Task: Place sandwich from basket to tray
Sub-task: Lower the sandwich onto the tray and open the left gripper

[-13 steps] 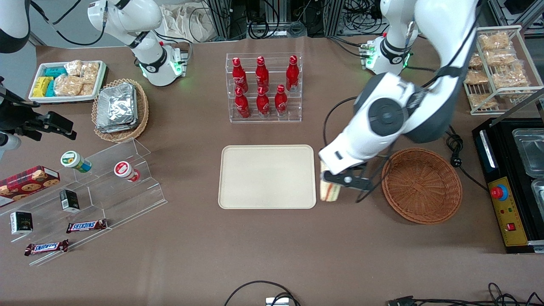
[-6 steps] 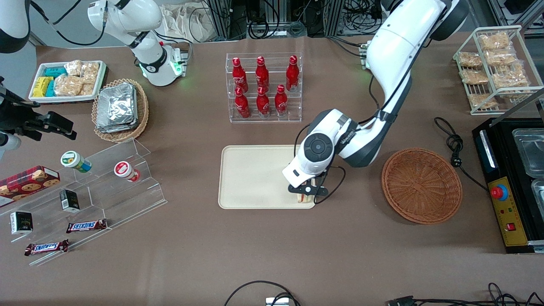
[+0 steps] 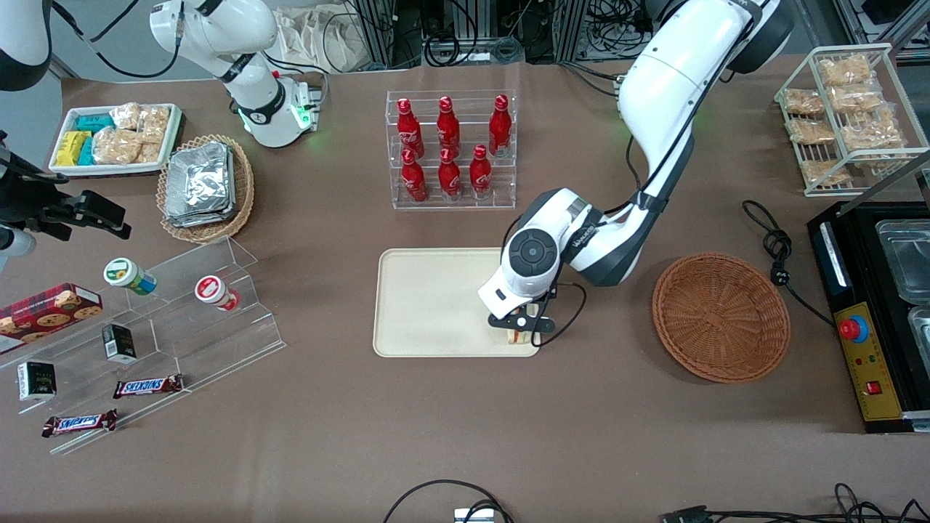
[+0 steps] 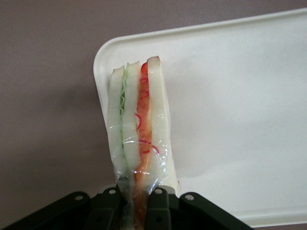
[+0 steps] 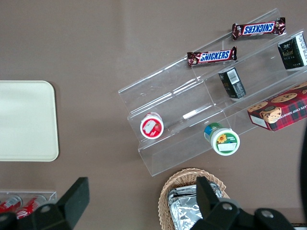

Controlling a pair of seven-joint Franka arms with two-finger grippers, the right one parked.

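My left gripper (image 3: 520, 327) is shut on the sandwich (image 3: 518, 336), a plastic-wrapped wedge of white bread with orange-red and green filling. It holds it over the corner of the cream-beige tray (image 3: 429, 298) that is nearest the basket and the front camera. In the left wrist view the black fingers (image 4: 160, 206) pinch the sandwich (image 4: 139, 124) at one end, and the tray (image 4: 230, 96) lies under it. The reddish-brown wicker basket (image 3: 721, 317) stands empty beside the tray, toward the working arm's end.
A clear rack of red bottles (image 3: 450, 149) stands farther from the front camera than the tray. A clear stepped stand (image 3: 182, 312) with cups and snacks, a lighter foil-packet basket (image 3: 205, 187) and a white snack tray (image 3: 116, 138) lie toward the parked arm's end. A black appliance (image 3: 872, 312) and wire rack (image 3: 850, 116) lie past the basket.
The gripper carried the sandwich from the bare table between basket and tray onto the tray's corner, then shifted slightly farther over the tray. The sandwich stays gripped.
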